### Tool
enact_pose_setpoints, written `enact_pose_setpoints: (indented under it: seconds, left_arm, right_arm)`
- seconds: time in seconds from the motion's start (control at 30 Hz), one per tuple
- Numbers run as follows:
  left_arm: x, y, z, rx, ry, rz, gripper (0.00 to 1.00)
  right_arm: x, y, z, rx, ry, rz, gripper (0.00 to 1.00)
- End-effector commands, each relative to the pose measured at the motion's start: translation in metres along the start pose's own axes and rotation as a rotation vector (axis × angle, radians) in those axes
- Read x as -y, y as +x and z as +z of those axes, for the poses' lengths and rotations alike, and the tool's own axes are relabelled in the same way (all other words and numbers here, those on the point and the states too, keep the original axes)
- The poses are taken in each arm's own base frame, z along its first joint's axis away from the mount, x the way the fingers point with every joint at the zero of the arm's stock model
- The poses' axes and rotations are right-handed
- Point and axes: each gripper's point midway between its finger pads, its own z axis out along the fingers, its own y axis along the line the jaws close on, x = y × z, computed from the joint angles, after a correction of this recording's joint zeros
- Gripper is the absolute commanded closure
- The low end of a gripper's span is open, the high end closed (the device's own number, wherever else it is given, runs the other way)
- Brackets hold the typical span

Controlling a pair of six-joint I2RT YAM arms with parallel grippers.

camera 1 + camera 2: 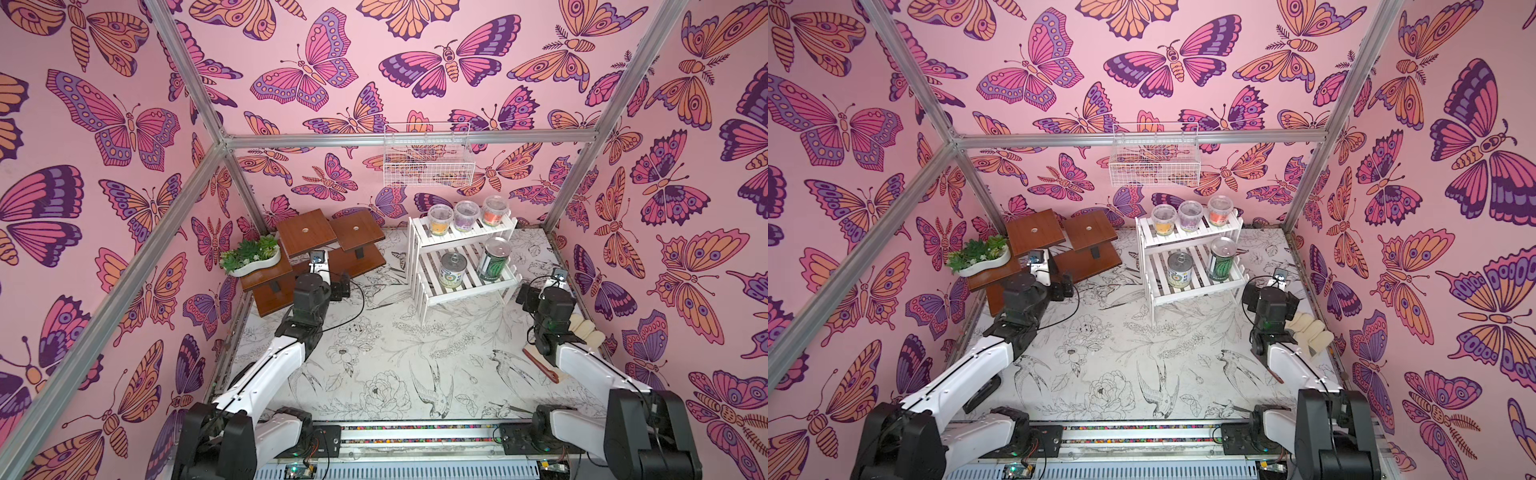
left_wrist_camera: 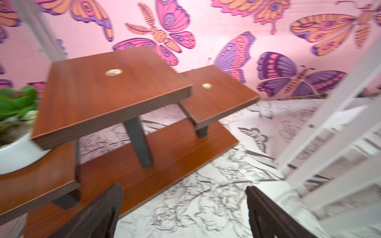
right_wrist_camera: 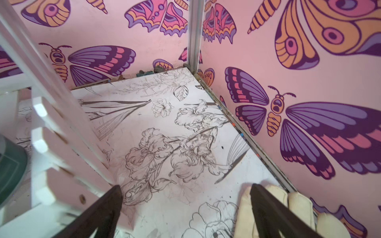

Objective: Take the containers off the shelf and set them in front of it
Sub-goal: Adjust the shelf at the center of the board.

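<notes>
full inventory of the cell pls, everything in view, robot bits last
table: 1, white with black line drawings, floor of cell
shelf: 1, white, two tiers, back right
yellow tub, purple tub, orange tub: 3, clear, top tier
pale can, green can: 2, metal tops, lower tier
stand: 1, brown, back left
planter: 1, white with green plants, on stand's low step
basket: 1, white wire, back wall above shelf
pad: 1, cream, table's right edge
stick: 1, red-brown, beside pad
arms: 2, white and black, front
left fingers: black, open, near stand
right fingers: black, open, beside shelf
</notes>
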Motion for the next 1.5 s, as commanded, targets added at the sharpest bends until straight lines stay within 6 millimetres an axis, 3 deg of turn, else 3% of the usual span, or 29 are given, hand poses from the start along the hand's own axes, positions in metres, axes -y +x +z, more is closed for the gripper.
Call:
enact_pose_setpoints:
  seconds: [0.0, 0.17, 0.3, 0.43, 0.67, 0.83, 1.2, 1.47]
  left_arm:
    - [0.041, 0.029, -0.009, -0.173, 0.131, -0.05, 0.02]
    - [0.094, 0.023, -0.016, -0.208, 0.23, -0.132, 0.03]
    - [0.145, 0.017, -0.022, -0.234, 0.313, -0.106, 0.03]
    - [0.19, 0.026, -0.021, -0.299, 0.386, -0.119, 0.03]
    - [0.23, 0.039, -0.017, -0.344, 0.392, -0.12, 0.03]
    - [0.24, 0.043, -0.004, -0.332, 0.323, -0.099, 0.04]
    - [0.224, 0.049, 0.013, -0.322, 0.177, -0.075, 0.18]
    - [0.227, 0.061, 0.019, -0.365, 0.178, -0.074, 0.19]
  right_arm:
    - [0.018, 0.007, -0.021, -0.101, 0.079, 0.032, 0.01]
    - [0.028, -0.019, -0.052, -0.129, 0.096, 0.055, 0.01]
    - [0.031, -0.029, -0.066, -0.167, 0.093, 0.05, 0.01]
    - [0.032, -0.038, -0.075, -0.171, 0.086, 0.053, 0.01]
    - [0.031, -0.049, -0.082, -0.181, 0.071, 0.068, 0.01]
    - [0.029, -0.048, -0.083, -0.18, 0.06, 0.081, 0.01]
    - [0.026, -0.051, -0.086, -0.179, 0.036, 0.074, 0.01]
    - [0.011, -0.06, -0.083, -0.2, -0.037, 0.054, 0.01]
